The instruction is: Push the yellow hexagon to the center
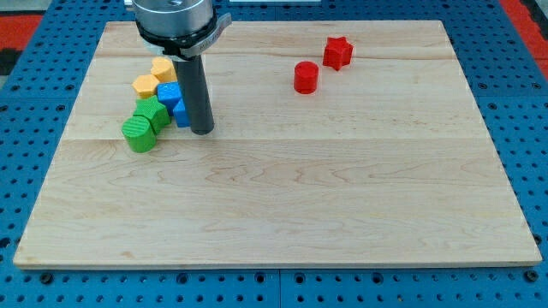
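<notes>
my tip [202, 131] was down on the pale wooden board [282, 197], at the bottom end of the straight dark rod [195, 94] hanging from the round silver-and-black arm mount [174, 19] at the view's top. no jaws on this rig, so nothing spread or pinching, just the one rod end resting on the wood.

right at the tip's left side sat the blue stuff: i counted two blue blocks, a blue chunky block [169, 95] with a shape i couldn't pin down, and a second blue block [181, 115] half hidden behind the rod, seemingly touching it, though i couldn't say for sure.

going further to the view's left, two green blocks: a green ribbed block [152, 111] and a green cylinder [139, 134] just below-left of it, both packed against each other and the blues.

above those, two yellow blocks. the yellow hexagon [146, 85] was up-left of the tip, tucked against the blue and green ones, so well off in the board's upper-left area and not in the middle. the other yellow block [163, 69] sat just above-right of it, close to the rod, shape unclear.

way over toward the view's upper right, well apart from the pile, were two red ones: a red cylinder [306, 77] and a red star [337, 52] near each other.

so six blocks clustered, two off alone, eight total. the board sat on a blue perforated table [522, 103].
</notes>
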### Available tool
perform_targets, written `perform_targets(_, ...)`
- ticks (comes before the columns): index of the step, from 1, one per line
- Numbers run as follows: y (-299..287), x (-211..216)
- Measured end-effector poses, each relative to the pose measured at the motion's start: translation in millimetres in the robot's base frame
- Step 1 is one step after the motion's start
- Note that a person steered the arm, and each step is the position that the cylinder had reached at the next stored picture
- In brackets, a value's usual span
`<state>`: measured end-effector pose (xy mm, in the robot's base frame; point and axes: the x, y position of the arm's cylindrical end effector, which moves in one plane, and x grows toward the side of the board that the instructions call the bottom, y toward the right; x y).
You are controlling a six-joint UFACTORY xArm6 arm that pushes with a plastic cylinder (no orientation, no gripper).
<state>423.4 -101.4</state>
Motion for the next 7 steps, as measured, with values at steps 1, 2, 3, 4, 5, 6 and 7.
perform_targets(1, 13, 19)
perform_targets(2, 14, 67)
perform_targets(3, -16, 120)
perform_targets(4, -93, 128)
perform_targets(5, -200, 124)
perform_targets(6, -202, 111)
perform_targets(7, -202, 63)
